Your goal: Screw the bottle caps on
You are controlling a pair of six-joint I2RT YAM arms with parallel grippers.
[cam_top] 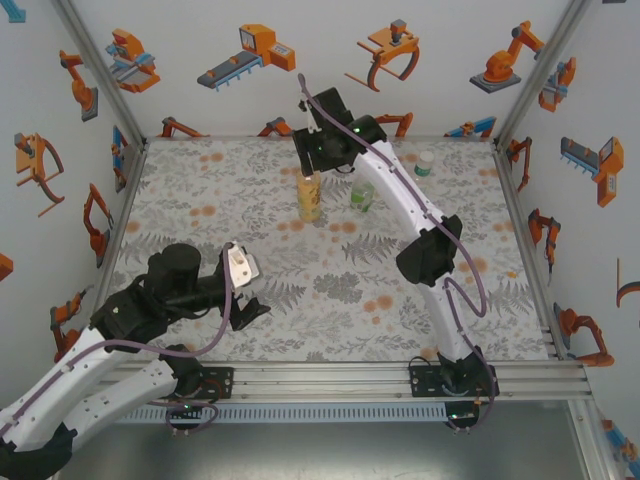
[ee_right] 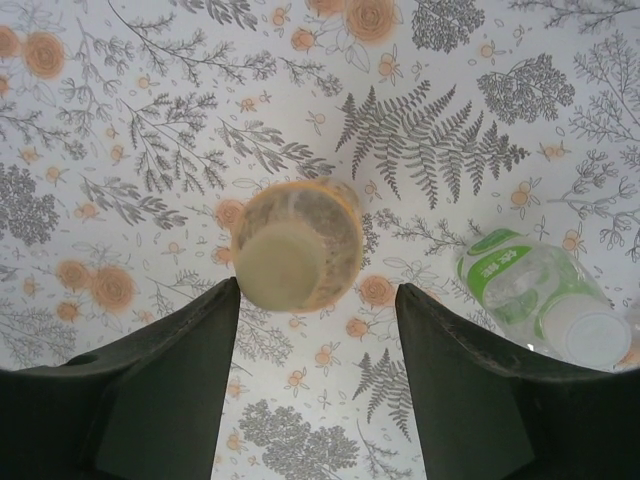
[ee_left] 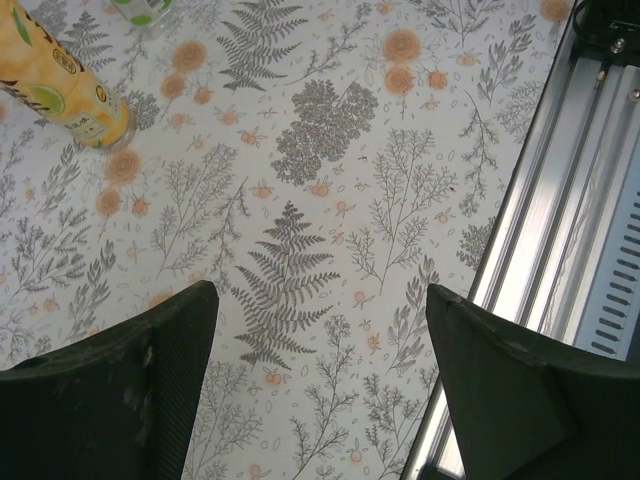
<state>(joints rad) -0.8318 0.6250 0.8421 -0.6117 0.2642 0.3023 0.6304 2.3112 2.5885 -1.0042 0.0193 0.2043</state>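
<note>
Fingers (ee_right: pixel 160 400) of the right gripper (ee_right: pixel 318 300) stand apart, clamped on nothing, and the gap between them is wider than the cap below. The right wrist camera looks straight down on the amber bottle (ee_right: pixel 300 195). It stands upright on the fern-printed table (cam_top: pixel 330 290), its long axis vertical and its neck pointing up at the gripper. A pale yellowish cap (ee_right: pixel 290 265) sits on its neck, in the gap between the two fingertips and nearer the left one. Whether that finger touches the cap I cannot tell. From above, the bottle stands at the far middle of the table, with the right gripper directly over it.

Just to the right of the amber bottle stands the clear bottle (ee_right: pixel 520 285) with its green-white band, also upright, a whitish cap (ee_right: pixel 590 330) on top. The two are near each other but apart. Further right, close to the back wall, a third small bottle (cam_top: pixel 424 163) stands upright with a pale top.

The left gripper (ee_left: pixel 320 300) hangs high over the near left of the table, jaws wide and nothing between them, well apart from all three bottles. An aluminium rail (ee_left: pixel 560 220) runs along the table's near edge beside it.
</note>
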